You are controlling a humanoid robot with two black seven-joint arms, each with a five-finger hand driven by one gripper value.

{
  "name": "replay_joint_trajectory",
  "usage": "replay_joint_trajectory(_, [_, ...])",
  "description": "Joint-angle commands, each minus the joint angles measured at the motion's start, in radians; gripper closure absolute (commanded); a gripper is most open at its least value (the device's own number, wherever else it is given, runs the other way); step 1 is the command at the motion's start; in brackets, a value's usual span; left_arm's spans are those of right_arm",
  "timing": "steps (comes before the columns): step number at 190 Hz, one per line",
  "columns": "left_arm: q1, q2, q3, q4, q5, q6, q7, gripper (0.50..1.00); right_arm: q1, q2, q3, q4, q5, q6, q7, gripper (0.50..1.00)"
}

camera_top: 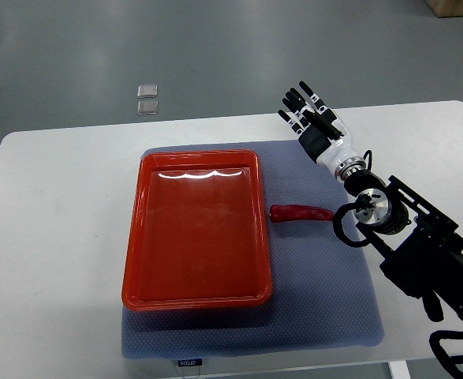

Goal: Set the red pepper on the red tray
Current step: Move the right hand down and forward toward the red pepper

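A red pepper (pixel 302 213) lies on the grey mat (pixel 326 292), just right of the red tray (pixel 136 260). The tray holds nothing. My right hand (pixel 308 114) is raised beyond the mat's far right corner, fingers spread and holding nothing, well behind and a little right of the pepper. Its arm (pixel 405 237) comes in from the lower right. The left arm does not show.
The mat lies on a white table (pixel 50 237). Two small clear squares (pixel 147 98) lie on the grey floor beyond the table's far edge.
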Motion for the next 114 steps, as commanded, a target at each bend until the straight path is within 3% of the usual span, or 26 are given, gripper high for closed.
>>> replay_joint_trajectory(1, [0.000, 0.000, 0.001, 0.000, 0.000, -0.001, -0.001, 0.500, 0.000, 0.001, 0.000, 0.001, 0.000, 0.000, 0.000, 0.585])
replay_joint_trajectory(80, [0.000, 0.000, -0.001, 0.000, 0.000, 0.000, -0.001, 0.500, 0.040, -0.028, -0.028, 0.009, -0.084, 0.015, -0.014, 0.585])
replay_joint_trajectory(114, [0.000, 0.000, -0.001, 0.000, -0.002, 0.000, -0.001, 0.500, 0.179, -0.177, -0.276, 0.023, -0.350, 0.024, -0.058, 0.585])
